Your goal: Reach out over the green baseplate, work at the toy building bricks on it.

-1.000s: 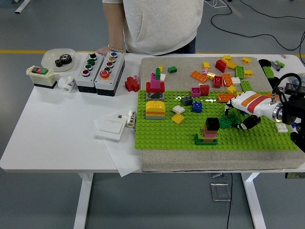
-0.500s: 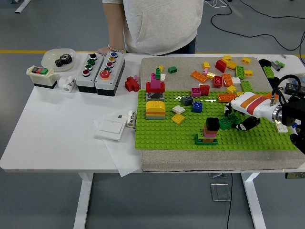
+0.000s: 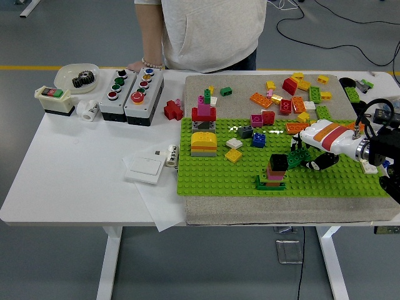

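White robot hand [image 3: 310,152], orange-striped, over green baseplate [image 3: 212,175].

The right arm comes in from the right edge, its black forearm lying low and nearly level, pointing left. Its white wrist shell with an orange stripe ends in the right hand [image 3: 304,157], held palm down with the dark fingers [image 3: 317,164] curled under and closed around a small green brick [image 3: 296,157]. The left arm is out of sight.
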Controlling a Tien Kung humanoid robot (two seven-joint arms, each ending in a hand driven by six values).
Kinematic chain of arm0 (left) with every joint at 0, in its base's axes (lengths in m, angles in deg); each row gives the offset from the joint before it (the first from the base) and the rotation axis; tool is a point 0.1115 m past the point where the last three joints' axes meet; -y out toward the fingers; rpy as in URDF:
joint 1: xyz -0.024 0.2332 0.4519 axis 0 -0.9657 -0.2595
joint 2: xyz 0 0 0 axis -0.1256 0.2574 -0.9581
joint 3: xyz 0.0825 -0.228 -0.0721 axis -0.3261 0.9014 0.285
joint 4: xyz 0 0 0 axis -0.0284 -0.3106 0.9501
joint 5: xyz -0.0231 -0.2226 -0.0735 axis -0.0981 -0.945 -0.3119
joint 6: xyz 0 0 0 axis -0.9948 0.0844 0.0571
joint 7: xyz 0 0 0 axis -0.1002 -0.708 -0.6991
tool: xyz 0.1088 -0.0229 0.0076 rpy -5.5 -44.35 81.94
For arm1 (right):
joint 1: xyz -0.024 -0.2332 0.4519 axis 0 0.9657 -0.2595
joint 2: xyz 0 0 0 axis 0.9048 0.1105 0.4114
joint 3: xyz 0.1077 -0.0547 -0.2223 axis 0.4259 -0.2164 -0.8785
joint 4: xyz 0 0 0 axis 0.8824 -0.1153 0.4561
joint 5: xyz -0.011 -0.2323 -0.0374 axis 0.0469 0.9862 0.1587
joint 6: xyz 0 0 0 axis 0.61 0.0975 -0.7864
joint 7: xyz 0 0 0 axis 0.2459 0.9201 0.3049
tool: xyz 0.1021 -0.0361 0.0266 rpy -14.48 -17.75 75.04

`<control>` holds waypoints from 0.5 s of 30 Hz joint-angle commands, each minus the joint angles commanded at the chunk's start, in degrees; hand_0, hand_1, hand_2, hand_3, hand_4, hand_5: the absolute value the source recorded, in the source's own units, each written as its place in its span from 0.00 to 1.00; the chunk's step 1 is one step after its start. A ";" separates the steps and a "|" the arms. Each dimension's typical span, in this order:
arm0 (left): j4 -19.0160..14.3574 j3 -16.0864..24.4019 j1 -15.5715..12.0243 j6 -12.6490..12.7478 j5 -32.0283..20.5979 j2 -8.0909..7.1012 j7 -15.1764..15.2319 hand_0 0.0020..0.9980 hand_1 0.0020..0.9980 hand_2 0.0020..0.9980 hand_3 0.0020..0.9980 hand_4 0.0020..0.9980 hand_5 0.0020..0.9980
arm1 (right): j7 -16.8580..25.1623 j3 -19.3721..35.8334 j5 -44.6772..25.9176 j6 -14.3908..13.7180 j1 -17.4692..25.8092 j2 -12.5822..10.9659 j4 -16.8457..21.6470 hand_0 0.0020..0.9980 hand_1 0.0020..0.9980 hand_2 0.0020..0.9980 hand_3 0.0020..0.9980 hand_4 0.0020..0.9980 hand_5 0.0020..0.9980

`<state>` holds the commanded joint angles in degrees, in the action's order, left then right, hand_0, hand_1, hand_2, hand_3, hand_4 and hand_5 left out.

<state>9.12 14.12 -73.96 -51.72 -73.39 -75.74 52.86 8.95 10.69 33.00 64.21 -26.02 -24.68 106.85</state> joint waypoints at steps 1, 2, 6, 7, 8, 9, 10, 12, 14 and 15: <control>0.02 0.05 -0.08 0.00 0.02 0.02 -0.01 0.50 0.60 0.71 0.88 1.00 0.84 | 0.05 0.49 -0.46 -0.09 0.14 -0.09 0.21 0.34 0.41 0.47 0.48 0.63 0.18; 0.03 0.08 -0.12 0.01 0.03 0.03 -0.02 0.50 0.60 0.71 0.88 1.00 0.84 | 0.07 0.72 -0.65 -0.12 0.21 -0.14 0.32 0.34 0.41 0.47 0.48 0.63 0.18; 0.05 0.05 -0.28 0.02 -0.10 0.04 0.03 0.50 0.60 0.71 0.88 1.00 0.84 | -0.08 1.95 -1.32 -0.01 0.46 -0.54 1.24 0.34 0.41 0.47 0.48 0.63 0.18; 0.07 0.11 -0.39 0.05 0.00 0.05 0.03 0.50 0.60 0.71 0.88 1.00 0.84 | -0.37 2.66 -1.98 0.14 0.59 -0.87 2.08 0.29 0.39 0.46 0.47 0.61 0.19; 0.09 0.15 -0.45 0.06 0.07 0.07 0.03 0.50 0.60 0.71 0.88 1.00 0.84 | -0.54 3.13 -2.41 0.23 0.67 -1.07 2.70 0.29 0.39 0.46 0.47 0.61 0.19; 0.10 0.24 -0.57 0.10 0.15 0.08 0.03 0.50 0.60 0.71 0.88 1.00 0.84 | -0.98 4.16 -3.24 0.51 0.86 -1.58 4.10 0.29 0.39 0.46 0.47 0.61 0.19; 0.11 0.26 -0.66 0.12 0.18 0.09 0.05 0.50 0.60 0.71 0.88 1.00 0.84 | -1.31 4.81 -3.89 0.67 0.99 -1.91 5.09 0.29 0.39 0.46 0.47 0.61 0.19; 0.12 0.30 -0.77 0.15 0.23 0.10 0.05 0.50 0.60 0.71 0.88 1.00 0.84 | -1.93 5.67 -4.58 1.01 1.18 -2.39 6.37 0.29 0.39 0.46 0.47 0.61 0.19; 0.14 0.39 -0.91 0.17 0.36 0.13 0.03 0.50 0.60 0.70 0.87 1.00 0.84 | -3.06 7.01 -5.02 1.62 1.53 -3.18 8.74 0.26 0.37 0.45 0.47 0.65 0.21; 0.15 0.45 -1.04 0.18 0.48 0.14 0.03 0.50 0.60 0.70 0.87 1.00 0.84 | -4.33 8.26 -5.01 2.31 1.99 -4.05 10.77 0.26 0.37 0.45 0.47 0.65 0.21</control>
<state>9.28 14.57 -75.00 -51.54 -72.91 -75.60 52.89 4.62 18.94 27.99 66.53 -24.03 -28.73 117.62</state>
